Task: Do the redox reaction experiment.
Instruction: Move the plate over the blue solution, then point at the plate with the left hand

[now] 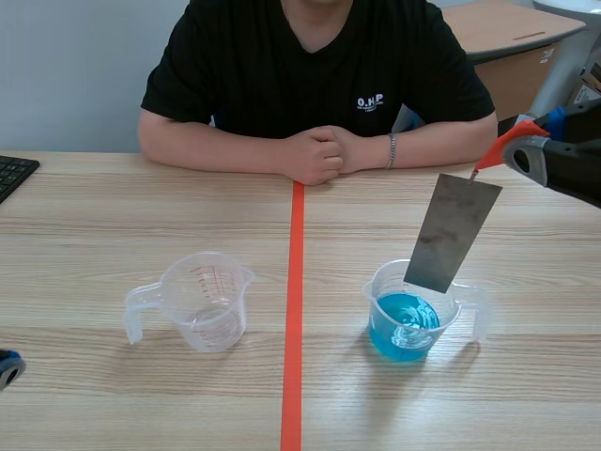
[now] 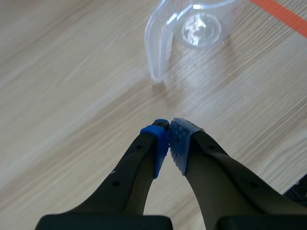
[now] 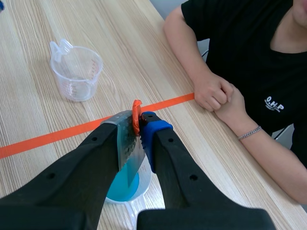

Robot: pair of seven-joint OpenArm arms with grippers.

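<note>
Right gripper (image 1: 537, 139) is seen at the upper right of the scene view, pinched on an orange-red tab (image 1: 502, 147). A grey metal plate (image 1: 453, 230) is hung from that tab, tilted, with its upper end toward the right. Its lower edge is placed at the mouth of the measuring cup of blue liquid (image 1: 406, 324), which is set lower right of centre on the tabletop (image 1: 94, 216). Contact with the liquid cannot be told.

In the right wrist view the orange-red tab (image 3: 137, 112) is clamped between the pads of the right gripper (image 3: 138, 122). The metal plate (image 3: 128, 146) is hung down between the fingers, and the measuring cup of blue liquid (image 3: 125, 187) is seen directly under it.

Left gripper (image 1: 7, 366) is moving low at the left edge of the scene view, barely in frame. In the left wrist view the left gripper (image 2: 169, 136) is pressed together on nothing, pads touching. The empty measuring cup (image 2: 201, 28) is seen ahead of it, well apart, handle turned toward the gripper.

In the scene view the empty measuring cup (image 1: 207, 301) is set upright, left of centre, handle to the left. The two cups are separated by the tape line (image 1: 295, 310). A person (image 1: 319, 66) is seated at top centre, with clasped hands (image 1: 319, 155) rested on the tabletop. A keyboard (image 1: 14, 174) corner is seen at the left edge.
</note>
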